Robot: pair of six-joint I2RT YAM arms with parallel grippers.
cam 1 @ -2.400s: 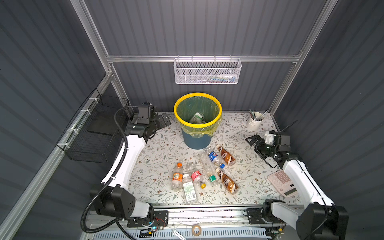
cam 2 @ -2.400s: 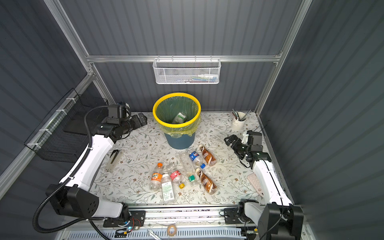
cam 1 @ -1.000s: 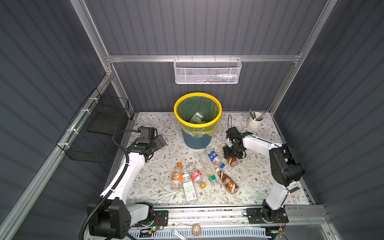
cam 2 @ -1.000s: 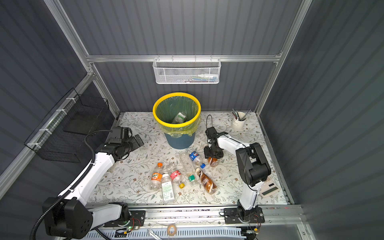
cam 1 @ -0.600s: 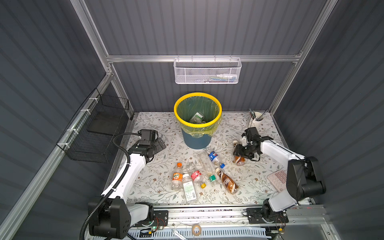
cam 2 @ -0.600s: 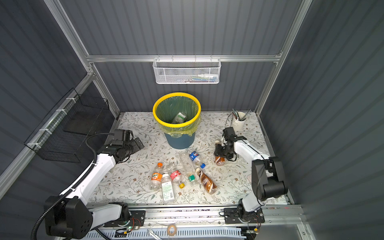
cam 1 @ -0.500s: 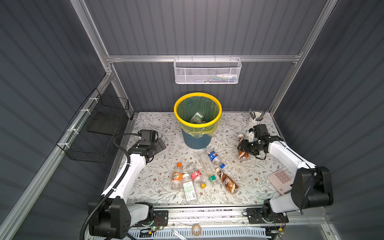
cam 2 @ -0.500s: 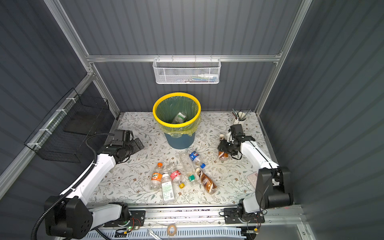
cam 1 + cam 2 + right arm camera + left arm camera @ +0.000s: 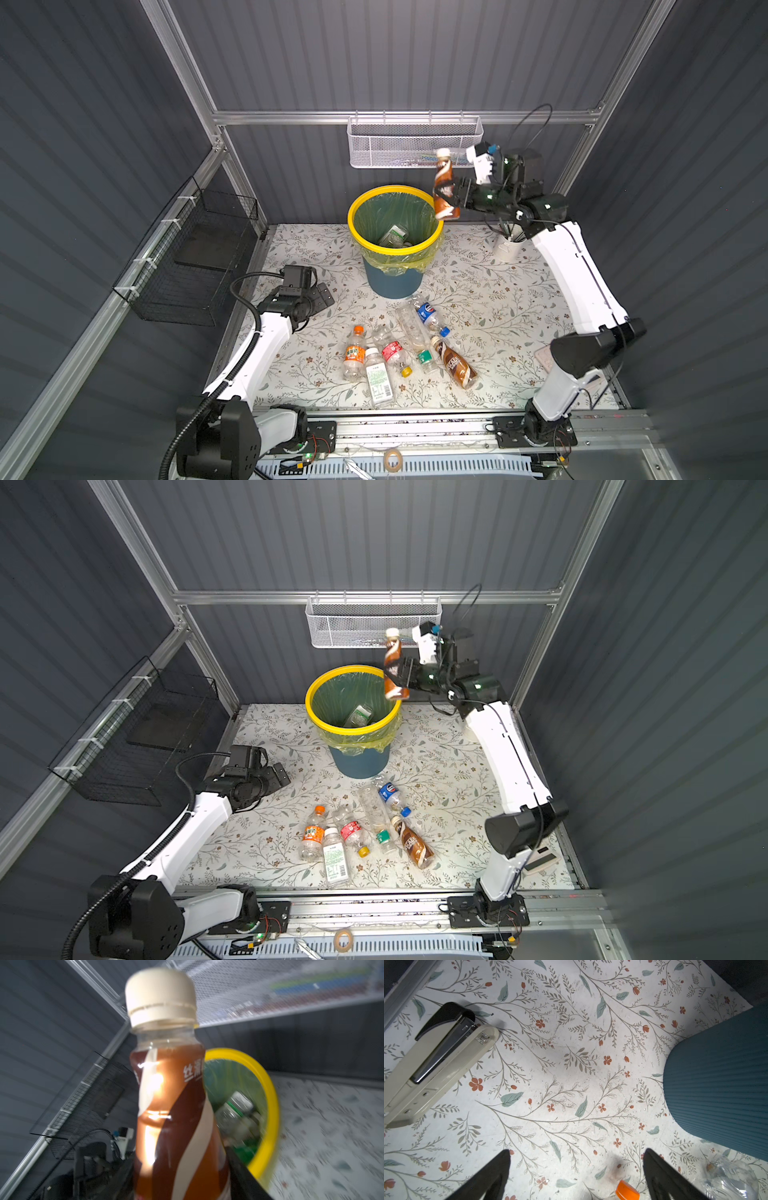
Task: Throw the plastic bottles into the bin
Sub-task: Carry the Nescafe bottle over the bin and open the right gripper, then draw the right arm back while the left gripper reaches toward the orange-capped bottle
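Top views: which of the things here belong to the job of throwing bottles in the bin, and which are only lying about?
Belong to the job: brown coffee bottle in the right claw; bin; bottle inside it; bottles lying on the table.
Only lying about: stapler; pen cup; calculator; white mesh basket; black wire basket.

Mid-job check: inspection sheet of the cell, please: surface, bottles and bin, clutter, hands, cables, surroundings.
Surface: floral mat, flat.
Job's things: brown bottle upright in the air near the bin rim; green-labelled bottle inside the bin; loose bottles lying in front.
Clutter: stapler, pen cup, calculator on the mat.
Hands: right hand shut on the brown bottle; left hand open, empty, above the mat.
Cables: black cable loops beside the left hand; no snag seen.
Surroundings: white basket on back wall, black basket on left wall.
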